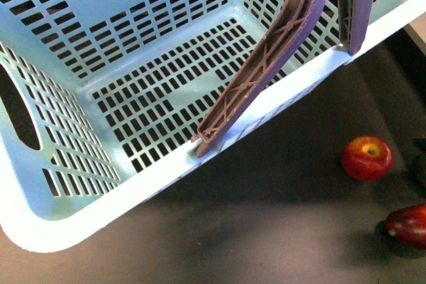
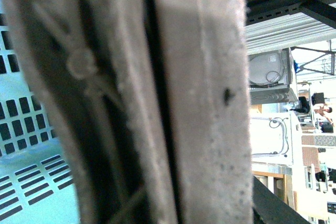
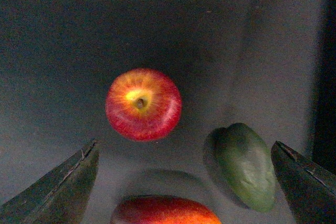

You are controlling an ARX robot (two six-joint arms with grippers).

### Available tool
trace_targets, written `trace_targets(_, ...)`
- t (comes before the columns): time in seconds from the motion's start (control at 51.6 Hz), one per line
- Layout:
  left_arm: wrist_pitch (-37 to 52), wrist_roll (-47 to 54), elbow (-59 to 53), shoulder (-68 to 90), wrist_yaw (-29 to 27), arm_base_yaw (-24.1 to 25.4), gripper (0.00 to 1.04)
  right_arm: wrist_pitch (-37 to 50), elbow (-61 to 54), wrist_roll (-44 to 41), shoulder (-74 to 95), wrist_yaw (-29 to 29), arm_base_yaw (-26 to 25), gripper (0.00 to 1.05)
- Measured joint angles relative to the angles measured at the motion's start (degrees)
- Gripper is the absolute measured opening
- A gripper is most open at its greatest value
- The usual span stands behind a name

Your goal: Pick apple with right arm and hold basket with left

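The turquoise basket (image 1: 153, 51) fills the left and top of the front view, tilted, with its brown-purple handles (image 1: 266, 71) raised. In the left wrist view a handle (image 2: 199, 103) fills the frame right up close; my left gripper is shut on it, its fingers hidden. The red apple (image 1: 367, 157) lies on the dark table to the right of the basket. In the right wrist view the apple (image 3: 143, 104) sits stem-up, ahead of my open right gripper (image 3: 186, 182), whose fingers (image 3: 58, 187) stand wide apart above the table.
A darker maroon fruit (image 1: 407, 225) lies near the apple at the front right; it also shows in the right wrist view (image 3: 165, 211). A green fruit (image 3: 242, 165) lies beside it, close to the right finger. The dark table (image 1: 266, 217) runs under everything.
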Motion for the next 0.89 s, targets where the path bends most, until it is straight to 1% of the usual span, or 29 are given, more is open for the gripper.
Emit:
trace_targets(0.232, 0.0, 0.02, 0.0, 0.0, -0.24, 0.02, 0.29, 0.11, 6.14, -0.07, 10.36, 3.28, 4.68, 0.96)
trace_targets(0.484, 0.0, 0.02, 0.0, 0.0, -0.11, 0.02, 0.29, -0.5, 11.52, 2.43, 16.2, 5.14, 7.98, 0.96)
trace_targets(0.697, 0.0, 0.02, 0.0, 0.0, -0.07, 0.02, 0.29, -2.49, 16.83, 2.82, 21.62, 8.26, 9.2, 0.96)
trace_targets(0.891, 0.0, 0.02, 0.0, 0.0, -0.11, 0.02, 0.29, -4.83, 20.72, 2.8, 24.68, 9.73, 9.81, 0.96)
